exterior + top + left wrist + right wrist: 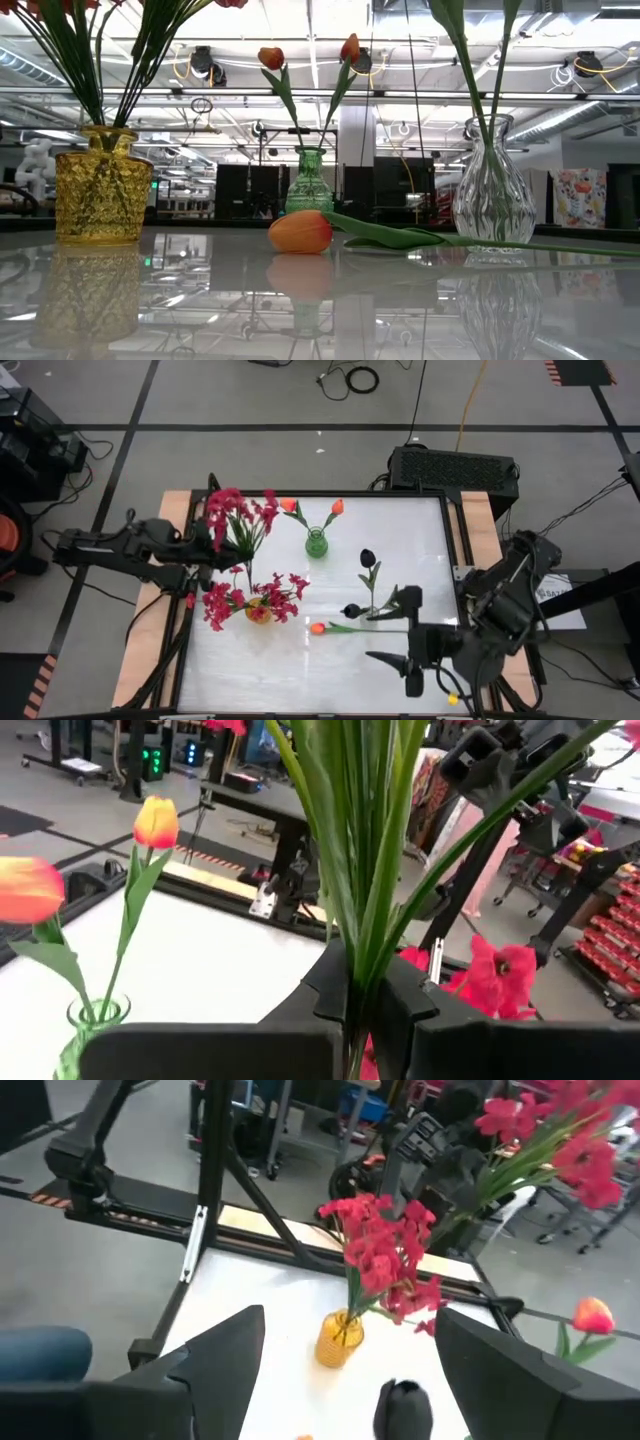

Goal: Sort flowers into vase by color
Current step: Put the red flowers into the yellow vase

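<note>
Left gripper: the left gripper (365,1010) hangs over the table's left side, jaws clamped on the green stems of a crimson-pink spray (240,515), its blooms raised above the table.
Right gripper: the right gripper (410,645) waits near the table's front right, jaws spread wide and holding nothing.
Yellow vase: the yellow vase (259,610) stands left of centre with crimson-pink blooms (225,600) already in it.
Green vase: the green vase (317,543) stands toward the back with two orange-red tulips (337,507) upright in it.
Clear vase: the clear vase (491,190) stands right of centre and holds two black blooms (367,558) on green stems.
Loose flower: one orange-red tulip (300,231) lies flat on the white table (300,670) in front of the clear vase, its stem (420,238) running toward the right gripper.
Room: shelving and ceiling lights show beyond the table in the low view.
</note>
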